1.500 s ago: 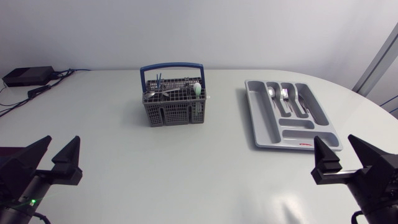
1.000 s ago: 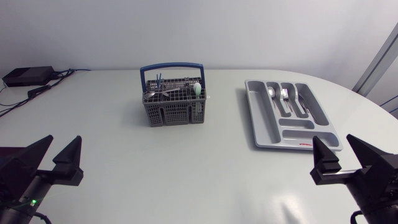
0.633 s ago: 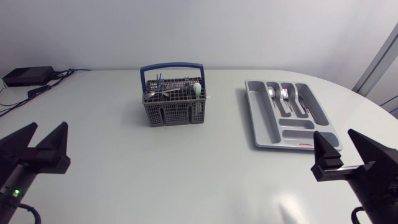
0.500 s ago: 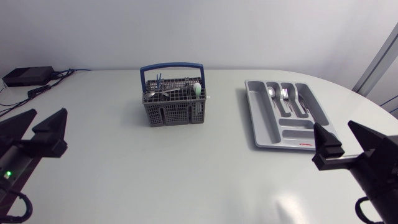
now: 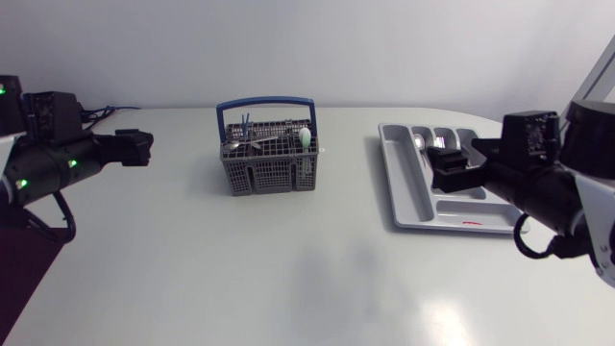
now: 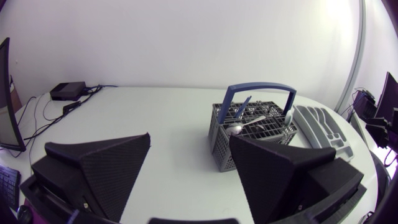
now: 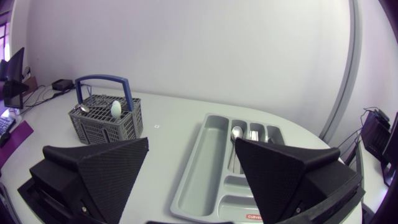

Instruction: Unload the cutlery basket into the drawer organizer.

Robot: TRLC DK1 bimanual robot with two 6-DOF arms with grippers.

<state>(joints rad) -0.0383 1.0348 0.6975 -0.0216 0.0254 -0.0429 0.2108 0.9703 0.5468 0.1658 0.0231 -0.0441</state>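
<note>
The grey cutlery basket (image 5: 267, 165) with a blue handle stands at the table's back middle and holds several utensils, among them a pale green spoon (image 5: 305, 138). At the right lies the grey drawer organizer (image 5: 415, 197), with spoons (image 7: 237, 133) and forks (image 7: 254, 135) in its far slots. My left gripper (image 5: 140, 149) hovers well to the left of the basket, open and empty, and the basket (image 6: 255, 138) shows ahead, mostly beyond its right finger. My right gripper (image 5: 445, 169) hangs over the organizer (image 7: 208, 168), open and empty.
A black box (image 6: 68, 91) with cables sits at the table's back left corner. Bare white tabletop lies between the basket and the organizer and across the whole front.
Both arms rose from the table's front corners and swung inward. The left gripper now points at the basket from the left, and the right one is over the organizer.
</note>
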